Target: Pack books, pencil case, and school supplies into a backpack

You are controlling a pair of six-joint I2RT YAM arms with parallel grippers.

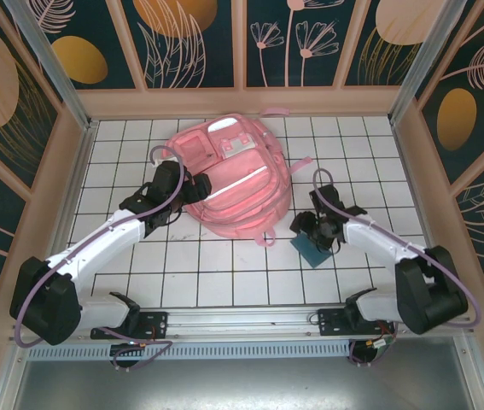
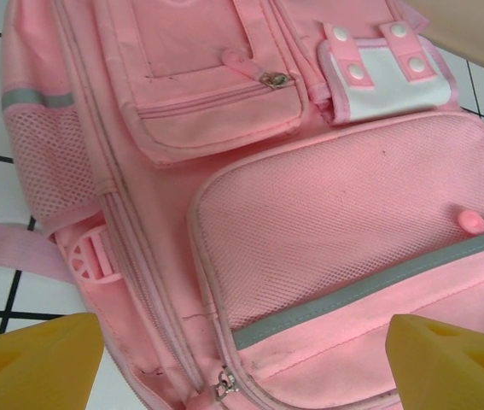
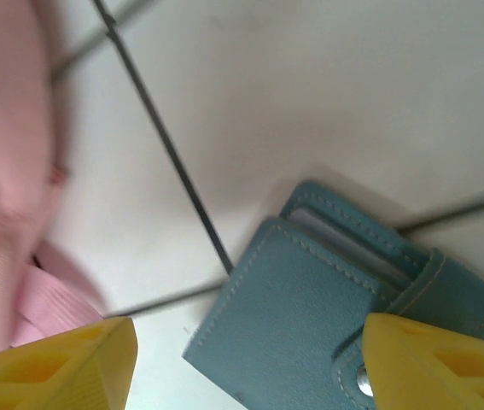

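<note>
The pink backpack [image 1: 237, 175] lies flat in the middle of the table, front pockets up. My left gripper [image 1: 194, 190] hovers at its left side, open; in the left wrist view its yellow fingertips [image 2: 32, 359] stand wide apart over the backpack's [image 2: 335, 213] mesh pocket, grey stripe and a zipper pull [image 2: 223, 384]. A small blue stitched wallet [image 1: 312, 250] with a snap tab lies on the tiles to the backpack's right. My right gripper [image 1: 320, 231] is just above it, open, with the wallet [image 3: 310, 333] between its fingertips [image 3: 434, 363]. The books are out of view.
A pink strap [image 3: 45, 299] of the backpack trails onto the tiles close to the blue wallet. Wooden walls [image 1: 71, 162] fence the white tiled table [image 1: 224, 273] on three sides.
</note>
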